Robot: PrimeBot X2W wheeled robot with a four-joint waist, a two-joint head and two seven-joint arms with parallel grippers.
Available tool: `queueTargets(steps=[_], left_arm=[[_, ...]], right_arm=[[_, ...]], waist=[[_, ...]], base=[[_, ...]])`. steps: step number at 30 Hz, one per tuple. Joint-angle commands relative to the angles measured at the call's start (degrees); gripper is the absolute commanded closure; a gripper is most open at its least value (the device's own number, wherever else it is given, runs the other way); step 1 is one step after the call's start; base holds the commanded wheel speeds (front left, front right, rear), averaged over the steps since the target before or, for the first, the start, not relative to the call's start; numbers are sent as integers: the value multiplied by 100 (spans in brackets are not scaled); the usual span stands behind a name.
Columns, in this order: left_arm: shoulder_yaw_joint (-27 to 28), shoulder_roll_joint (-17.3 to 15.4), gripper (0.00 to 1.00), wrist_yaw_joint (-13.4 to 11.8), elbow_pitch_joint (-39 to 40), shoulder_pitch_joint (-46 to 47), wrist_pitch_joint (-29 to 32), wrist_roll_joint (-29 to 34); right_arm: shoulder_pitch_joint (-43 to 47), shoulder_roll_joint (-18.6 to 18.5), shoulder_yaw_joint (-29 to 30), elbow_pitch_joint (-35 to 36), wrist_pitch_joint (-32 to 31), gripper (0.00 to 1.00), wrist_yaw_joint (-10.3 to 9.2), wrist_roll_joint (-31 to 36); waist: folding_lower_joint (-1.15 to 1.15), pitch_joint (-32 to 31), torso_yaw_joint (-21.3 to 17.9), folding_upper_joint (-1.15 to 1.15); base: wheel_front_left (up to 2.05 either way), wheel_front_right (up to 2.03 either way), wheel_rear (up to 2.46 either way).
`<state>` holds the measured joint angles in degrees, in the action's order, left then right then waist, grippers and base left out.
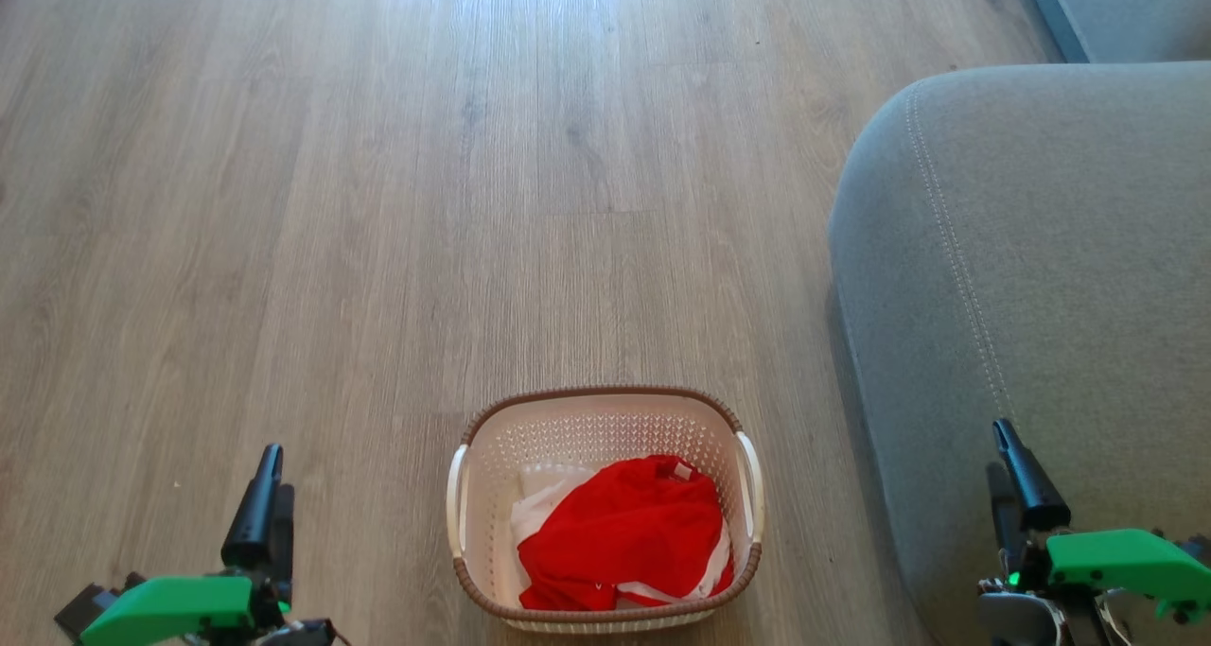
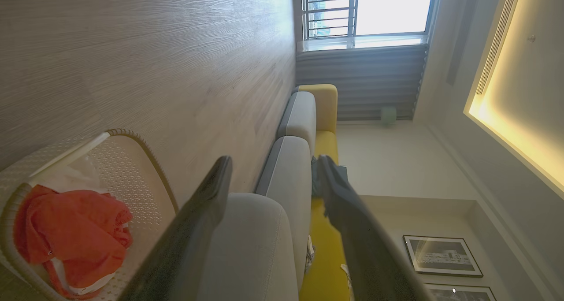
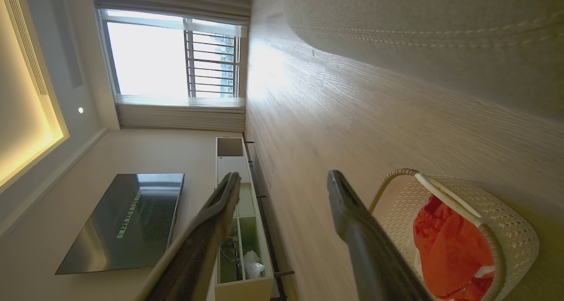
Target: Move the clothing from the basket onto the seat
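Wooden floor (image 1: 378, 201) held a small cream plastic basket (image 1: 605, 402) with bright red soft clothing (image 1: 629, 532) inside, between left gripper (image 1: 274, 476) and right gripper (image 1: 1008, 457). The big grey fabric seat (image 1: 1041, 249) sat right. Left wrist: jaws stood wide, empty, clothing (image 2: 70, 230) lower left. Right wrist: same, clothing (image 3: 449, 252) lower right.

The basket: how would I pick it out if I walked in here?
Start at the large grey upholstered seat on the right; on the pale wood-look floor just left of it stands a small rectangular cream plastic basket. Its perforated walls, brown woven-look rim and the bright red clothing heaped inside set it apart.
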<state>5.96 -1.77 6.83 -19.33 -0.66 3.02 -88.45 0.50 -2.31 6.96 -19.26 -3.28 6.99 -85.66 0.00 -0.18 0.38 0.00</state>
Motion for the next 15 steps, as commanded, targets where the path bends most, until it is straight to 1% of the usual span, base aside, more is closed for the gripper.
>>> queueTargets(steps=[1,9,13,15], left_arm=[[114,-37,0,12,227,279,-39,63],[205,-43,0,16,388,312,-173,450],[284,-45,0,17,653,334,-240,801],[273,-47,0,-22,772,326,-274,940]], right_arm=[[-288,-33,6,219,37,0,9,68],[-329,-35,39,455,173,0,12,725],[-350,-36,1,603,241,0,13,1114],[-360,-36,-26,685,275,0,14,1307]], waist=[[0,-1,2,0],[0,-21,40,0],[0,-22,60,0],[0,-21,69,0]], base=[[0,0,0],[0,0,0],[0,0,0],[0,0,0]])
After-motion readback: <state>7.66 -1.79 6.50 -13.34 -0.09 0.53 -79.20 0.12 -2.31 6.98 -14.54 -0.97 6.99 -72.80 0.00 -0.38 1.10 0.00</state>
